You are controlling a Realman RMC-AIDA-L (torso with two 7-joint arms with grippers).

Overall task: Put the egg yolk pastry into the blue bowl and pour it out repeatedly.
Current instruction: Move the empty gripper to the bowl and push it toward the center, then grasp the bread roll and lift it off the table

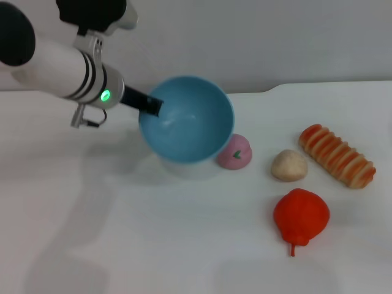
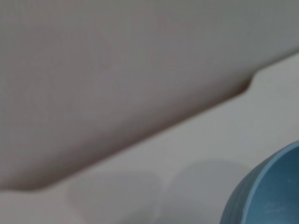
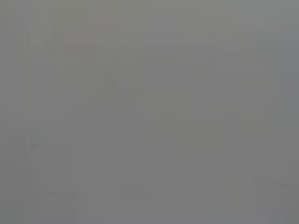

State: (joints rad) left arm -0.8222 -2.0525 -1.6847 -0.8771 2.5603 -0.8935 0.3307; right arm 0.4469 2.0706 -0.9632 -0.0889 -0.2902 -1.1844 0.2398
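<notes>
Nearest on the white counter (image 1: pixel 122 245) lay a red pear-shaped fruit (image 1: pixel 300 217), stem end toward the robot. Just beyond it sat the egg yolk pastry (image 1: pixel 288 165), resting on the counter, apart from the fruit and well outside the bowl. To its right, close by but not touching, stretched a long ridged orange bread (image 1: pixel 337 155), set at a slant. To the pastry's left rested a pink ball (image 1: pixel 235 152) with a green mark, partly tucked behind the bowl's lower rim. Farther back and left hung the blue bowl (image 1: pixel 187 119), lifted off the counter and tipped so that its empty inside faced forward, a shadow lying beneath it. Clamped on the bowl's left rim was the left hand (image 1: pixel 149 104), dark fingers (image 1: pixel 142 101) closed over the edge, with the white arm reaching in from the upper left. Seen in the left wrist view only as a blue curved wall (image 2: pixel 266 196) over pale counter. Right hand nowhere visible; its wrist view showed plain grey.
</notes>
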